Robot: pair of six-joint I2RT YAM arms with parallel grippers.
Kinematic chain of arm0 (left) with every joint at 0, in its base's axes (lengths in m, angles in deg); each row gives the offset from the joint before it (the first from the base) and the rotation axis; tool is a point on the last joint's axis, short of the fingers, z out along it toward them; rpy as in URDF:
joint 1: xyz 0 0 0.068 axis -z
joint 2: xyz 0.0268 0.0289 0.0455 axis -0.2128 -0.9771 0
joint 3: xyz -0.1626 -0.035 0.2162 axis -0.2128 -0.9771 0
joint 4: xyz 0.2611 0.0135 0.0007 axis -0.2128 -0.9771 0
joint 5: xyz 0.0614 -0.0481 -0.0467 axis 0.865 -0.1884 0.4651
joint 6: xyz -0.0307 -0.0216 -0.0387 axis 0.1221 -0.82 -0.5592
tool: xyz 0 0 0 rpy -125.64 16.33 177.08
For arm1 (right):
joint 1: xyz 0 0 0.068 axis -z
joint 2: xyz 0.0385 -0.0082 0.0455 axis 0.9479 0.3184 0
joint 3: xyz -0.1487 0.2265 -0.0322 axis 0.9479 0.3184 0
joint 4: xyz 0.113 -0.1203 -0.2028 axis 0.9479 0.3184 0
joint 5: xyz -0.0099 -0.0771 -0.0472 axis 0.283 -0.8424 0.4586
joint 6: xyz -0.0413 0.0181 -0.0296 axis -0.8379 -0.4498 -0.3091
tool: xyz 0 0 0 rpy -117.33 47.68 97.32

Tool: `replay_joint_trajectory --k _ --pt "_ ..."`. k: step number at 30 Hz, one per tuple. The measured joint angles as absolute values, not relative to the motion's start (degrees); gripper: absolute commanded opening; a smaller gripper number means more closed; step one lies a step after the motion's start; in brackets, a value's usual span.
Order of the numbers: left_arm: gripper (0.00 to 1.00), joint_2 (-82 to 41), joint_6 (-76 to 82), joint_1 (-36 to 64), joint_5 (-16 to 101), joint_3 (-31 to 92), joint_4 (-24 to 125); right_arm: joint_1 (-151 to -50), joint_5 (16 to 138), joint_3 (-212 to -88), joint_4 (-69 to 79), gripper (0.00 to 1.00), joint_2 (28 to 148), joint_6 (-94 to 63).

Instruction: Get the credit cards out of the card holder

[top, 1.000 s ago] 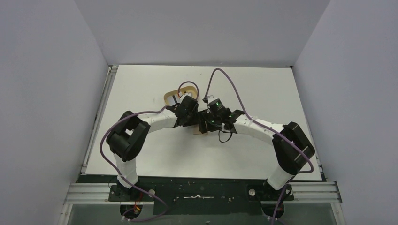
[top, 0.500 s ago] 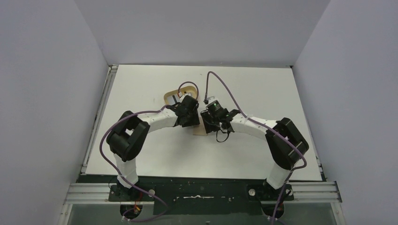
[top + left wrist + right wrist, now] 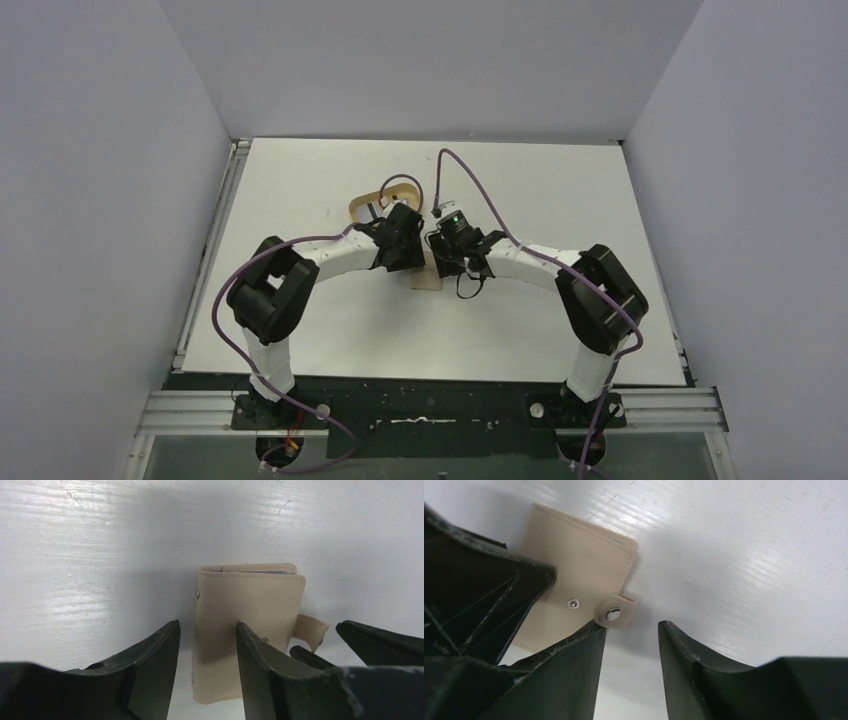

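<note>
My left gripper point(image 3: 206, 630) stands open, its 2 black fingers straddling 1 side edge of the small beige leather-like folding card holder point(image 3: 245, 610): 1 finger over the cover, the other over bare table. The right gripper point(image 3: 631, 627) is open too, 1 fingertip at the holder's unfastened snap tab point(image 3: 613, 612); I cannot tell whether it touches. The holder lies folded flat on the white, faintly ribbed, scratched table point(image 3: 560, 200), mid-table between both wrists. A thin grey-blue strip, the edge of a credit card point(image 3: 270, 572), shows in its far opening. An oval tan wooden tray point(image 3: 352, 205) sits just behind the left wrist. Plain pale grey walls point(image 3: 100, 150) close 3 sides.
</note>
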State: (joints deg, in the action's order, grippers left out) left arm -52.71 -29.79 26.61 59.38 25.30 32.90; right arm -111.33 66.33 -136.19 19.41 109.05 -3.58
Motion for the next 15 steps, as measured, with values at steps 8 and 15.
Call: replay_joint_trajectory --k 8,15 --pt "0.43 -52.71 -29.5 26.61 59.38 25.52 32.18 -108.42 65.13 -134.56 16.59 0.29 108.57 -2.05" --pt "0.43 -52.71 -29.29 26.61 59.38 25.63 32.04 -105.56 68.32 -132.28 14.12 0.25 108.54 -0.46"
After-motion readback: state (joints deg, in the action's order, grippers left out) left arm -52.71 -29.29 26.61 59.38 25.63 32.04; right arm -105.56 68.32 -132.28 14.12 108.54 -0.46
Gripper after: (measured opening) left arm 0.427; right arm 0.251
